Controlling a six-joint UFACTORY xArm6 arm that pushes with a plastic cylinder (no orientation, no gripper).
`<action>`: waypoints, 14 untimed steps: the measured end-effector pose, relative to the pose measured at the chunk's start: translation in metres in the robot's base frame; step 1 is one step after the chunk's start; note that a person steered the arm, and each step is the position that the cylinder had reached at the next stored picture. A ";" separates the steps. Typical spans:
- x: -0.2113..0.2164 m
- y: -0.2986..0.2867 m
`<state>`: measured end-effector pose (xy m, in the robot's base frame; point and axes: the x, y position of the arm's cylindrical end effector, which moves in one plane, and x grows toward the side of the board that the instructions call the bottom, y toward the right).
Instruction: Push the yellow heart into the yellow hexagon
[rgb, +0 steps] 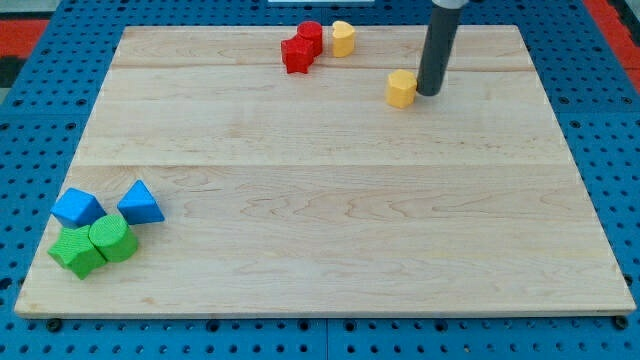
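A yellow block (343, 38) with a rounded top, seemingly the heart, lies near the view's top edge of the wooden board (320, 200), just right of two red blocks. A second yellow block (401, 88), seemingly the hexagon, lies lower and to the right of it. My tip (428, 94) rests on the board right beside this second yellow block, on its right side, touching or almost touching it. The rod rises out of the view's top.
Two red blocks (310, 35) (297, 55) touch each other left of the heart. At the view's bottom left sit a blue block (77, 207), a blue triangle (140, 203), a green cylinder-like block (113, 238) and a green block (77, 252).
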<state>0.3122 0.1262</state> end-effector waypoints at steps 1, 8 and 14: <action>-0.002 -0.028; -0.023 -0.086; -0.071 -0.109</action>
<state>0.2417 0.0172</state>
